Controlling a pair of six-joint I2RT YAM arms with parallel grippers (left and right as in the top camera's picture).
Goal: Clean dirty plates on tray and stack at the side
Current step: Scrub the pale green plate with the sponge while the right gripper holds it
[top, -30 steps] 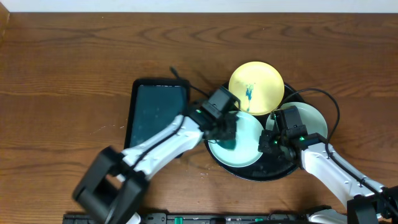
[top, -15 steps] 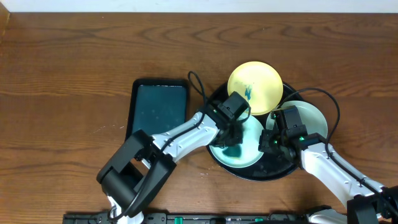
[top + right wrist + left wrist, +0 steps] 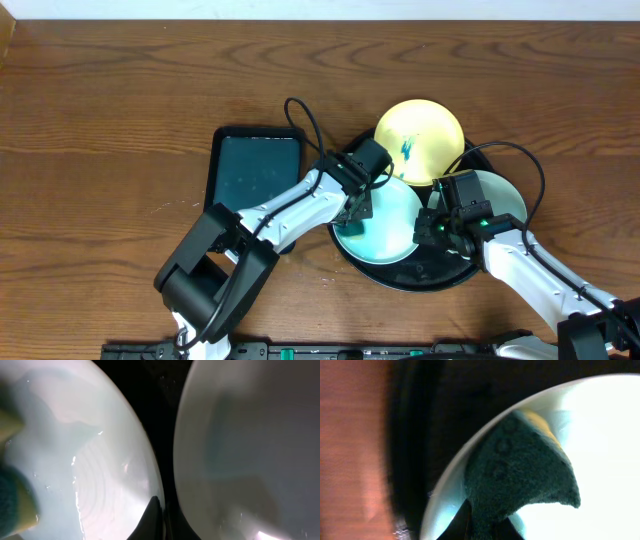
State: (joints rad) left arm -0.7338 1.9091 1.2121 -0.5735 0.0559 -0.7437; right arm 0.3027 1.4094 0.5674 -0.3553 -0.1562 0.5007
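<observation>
The black tray (image 3: 402,281) holds all three plates. A pale yellow plate (image 3: 425,128) with a blue smear leans on its far rim. A mint plate (image 3: 392,232) lies at the centre and another (image 3: 500,192) at the right. My left gripper (image 3: 358,206) is shut on a dark green sponge (image 3: 520,470) that presses on the centre plate's left part (image 3: 600,435). My right gripper (image 3: 430,228) is shut on the centre plate's right rim (image 3: 90,460). The right plate (image 3: 250,450) lies just beside it.
A dark teal rectangular tray (image 3: 250,175) lies left of the black tray on the brown wooden table (image 3: 100,120). The left arm's cable loops above the trays. The black tray's floor (image 3: 160,405) shows between the two mint plates.
My left gripper slid the sponge from the centre plate's middle toward its left side. The yellow plate shifted slightly right. The right gripper stayed put.
</observation>
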